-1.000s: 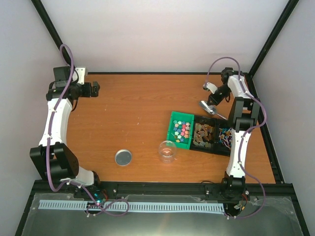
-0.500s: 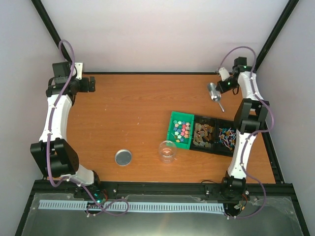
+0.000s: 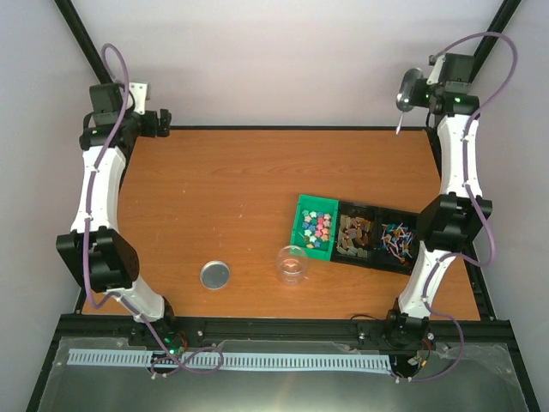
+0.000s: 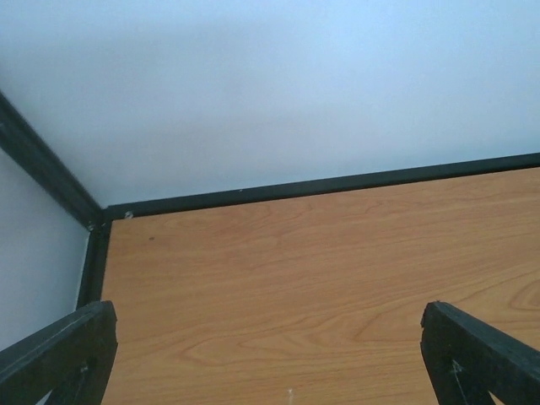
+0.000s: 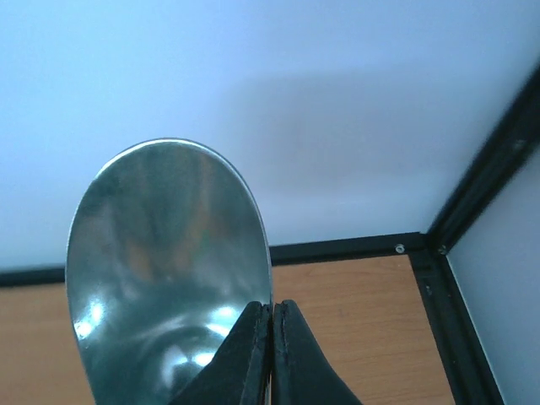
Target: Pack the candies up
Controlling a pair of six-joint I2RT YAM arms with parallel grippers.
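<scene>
Right hand (image 5: 272, 314) is clamping a metal spoon (image 5: 164, 261) at 1 o'clock; left hand (image 4: 270, 354) is hovering spread apart at 11 o'clock.

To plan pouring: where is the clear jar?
Top view, right of centre: the clear jar stands just nearer than the green bin, right of the lid.

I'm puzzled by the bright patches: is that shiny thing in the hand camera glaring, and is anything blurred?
Right wrist view: the metal scoop, close to the lens, shows white highlights and smeared reflections, its edges slightly soft. Left wrist view: even light, the table showing sharp wood grain. Top view: evenly lit, no hard shadows.
</scene>
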